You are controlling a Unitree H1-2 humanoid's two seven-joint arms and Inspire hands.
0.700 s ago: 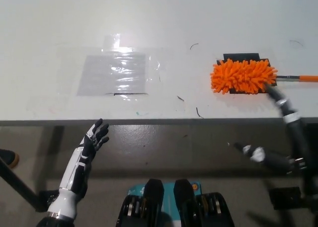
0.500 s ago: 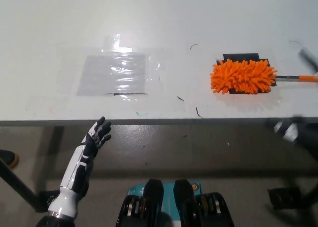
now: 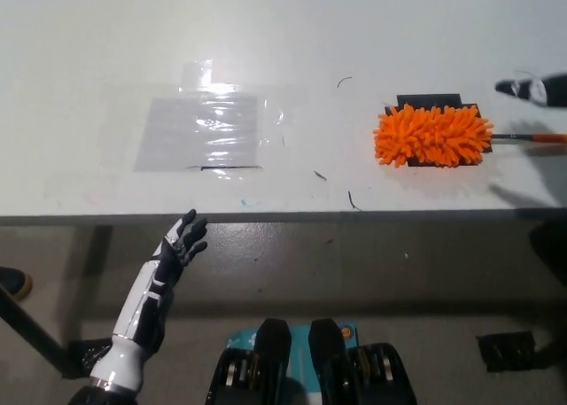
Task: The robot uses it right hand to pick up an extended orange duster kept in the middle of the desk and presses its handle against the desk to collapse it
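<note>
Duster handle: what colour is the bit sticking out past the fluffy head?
Orange, with a short dark section next to the head; the duster handle shows in the head view.

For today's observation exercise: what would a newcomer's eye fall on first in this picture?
The bright orange duster stands out first, lying at the right of the white desk with its thin handle running off the right edge. Next comes the shiny taped plastic sheet at centre-left. The left hand rests open below the desk's front edge; the right hand is blurred at far right.

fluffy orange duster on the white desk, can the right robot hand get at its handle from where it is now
Probably yes: the right robot hand hovers well above the thin orange handle of the fluffy orange duster, with nothing between them.
</note>
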